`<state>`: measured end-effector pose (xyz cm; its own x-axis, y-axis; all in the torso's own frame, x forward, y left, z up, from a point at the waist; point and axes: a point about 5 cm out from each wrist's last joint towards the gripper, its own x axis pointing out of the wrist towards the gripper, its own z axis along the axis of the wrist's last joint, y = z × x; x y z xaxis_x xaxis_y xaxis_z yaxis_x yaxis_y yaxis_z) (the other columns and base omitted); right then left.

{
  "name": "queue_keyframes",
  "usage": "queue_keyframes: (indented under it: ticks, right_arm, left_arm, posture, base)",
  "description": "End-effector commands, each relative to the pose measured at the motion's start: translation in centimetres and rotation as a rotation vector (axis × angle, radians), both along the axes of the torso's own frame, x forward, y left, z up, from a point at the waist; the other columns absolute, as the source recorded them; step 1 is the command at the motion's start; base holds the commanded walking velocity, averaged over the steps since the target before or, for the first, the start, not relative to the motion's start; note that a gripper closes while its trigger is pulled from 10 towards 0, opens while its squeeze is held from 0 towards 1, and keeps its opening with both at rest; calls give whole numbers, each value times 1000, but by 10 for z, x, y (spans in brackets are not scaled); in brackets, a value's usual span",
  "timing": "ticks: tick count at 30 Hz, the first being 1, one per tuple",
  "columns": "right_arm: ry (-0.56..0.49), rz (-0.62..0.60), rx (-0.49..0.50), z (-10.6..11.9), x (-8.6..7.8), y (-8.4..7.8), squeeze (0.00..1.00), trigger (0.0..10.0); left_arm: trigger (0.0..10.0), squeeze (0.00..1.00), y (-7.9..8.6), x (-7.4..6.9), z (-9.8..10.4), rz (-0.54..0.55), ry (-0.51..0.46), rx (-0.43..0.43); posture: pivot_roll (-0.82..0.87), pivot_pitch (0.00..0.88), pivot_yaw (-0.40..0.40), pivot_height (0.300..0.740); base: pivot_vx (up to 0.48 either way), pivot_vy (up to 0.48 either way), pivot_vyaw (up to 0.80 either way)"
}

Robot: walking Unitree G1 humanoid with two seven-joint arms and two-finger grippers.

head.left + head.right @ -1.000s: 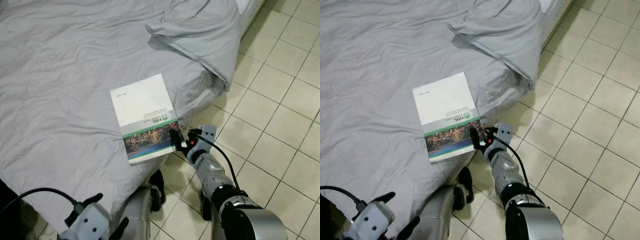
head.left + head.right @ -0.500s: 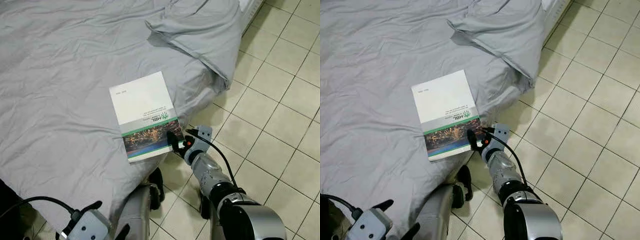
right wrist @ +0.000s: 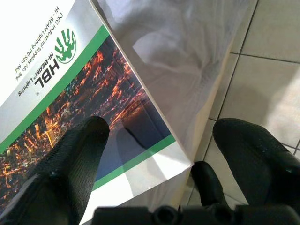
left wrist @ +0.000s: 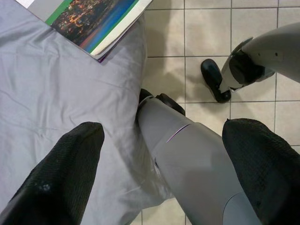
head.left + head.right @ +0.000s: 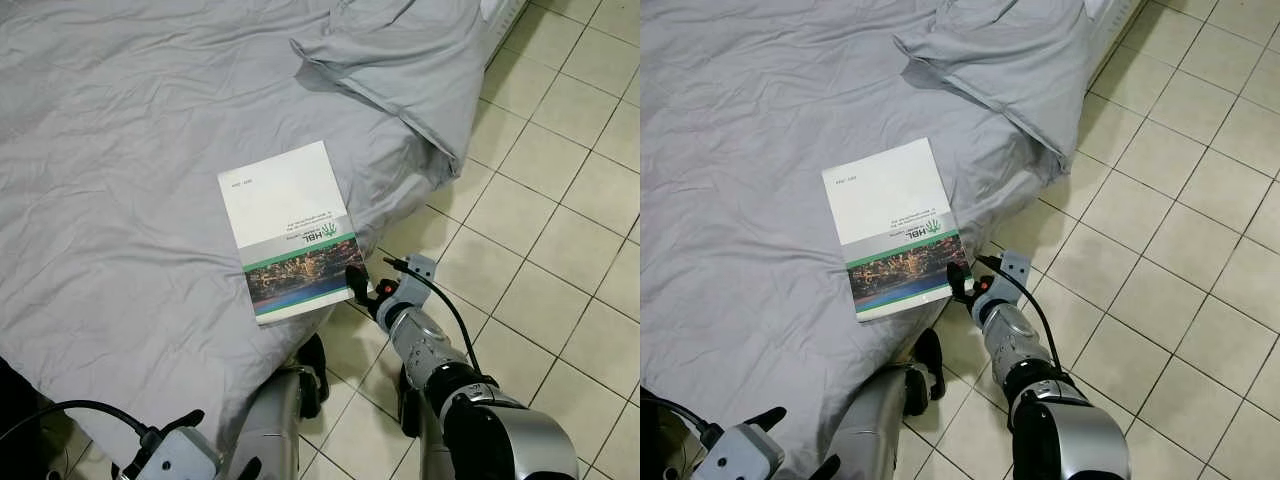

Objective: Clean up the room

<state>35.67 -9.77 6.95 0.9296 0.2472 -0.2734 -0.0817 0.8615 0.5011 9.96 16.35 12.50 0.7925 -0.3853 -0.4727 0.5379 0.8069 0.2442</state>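
At the bed's (image 5: pixel 120 150) edge, the wide-open, empty right gripper (image 3: pixel 154 154) straddles the book's (image 5: pixel 288 232) near corner.

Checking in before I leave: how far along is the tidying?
Nothing looks put away yet. The white catalogue with a green stripe lies on the grey bedsheet. The right gripper is open at its near corner, not gripping. Lifting and stowing remain.

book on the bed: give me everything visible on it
The book is a thin softcover catalogue, cover up, lying flat on the grey bedsheet near the bed's edge. Its cover is white, with an HBL logo, green bands and a night city photo. The open right gripper straddles its near corner, one finger over the cover; contact unclear.
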Motion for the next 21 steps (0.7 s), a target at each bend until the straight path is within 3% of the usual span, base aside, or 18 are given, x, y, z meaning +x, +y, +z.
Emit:
queue_keyframes:
  ticks: [1, 8, 9, 10, 21]
  right_arm:
    - [100, 21, 46, -20, -13, 10, 0, 10000]
    - [126, 65, 109, -17, -13, 21, 0, 10000]
    - [123, 93, 101, -16, -13, 27, 0, 6745]
    - [120, 96, 96, -15, -13, 28, 0, 0]
    - [132, 63, 95, -16, -12, 21, 0, 0]
  left_arm:
    - [10000, 0, -1, -9, -3, 4, 46, 3]
    - [10000, 0, -2, -12, -2, 1, 57, 8]
    - [10000, 0, -2, -12, -2, 2, 58, 11]
    - [10000, 0, -2, -12, -3, 3, 58, 11]
    - [10000, 0, -3, -11, -4, 8, 57, 8]
  posture:
    - [322, 715, 198, 740]
    - [322, 710, 200, 740]
    - [322, 711, 199, 740]
    - [322, 712, 196, 740]
    - [306, 705, 185, 740]
  base:
    - [0, 0, 0]
    - [0, 0, 0]
    - [0, 0, 0]
    - [0, 0, 0]
    - [0, 0, 0]
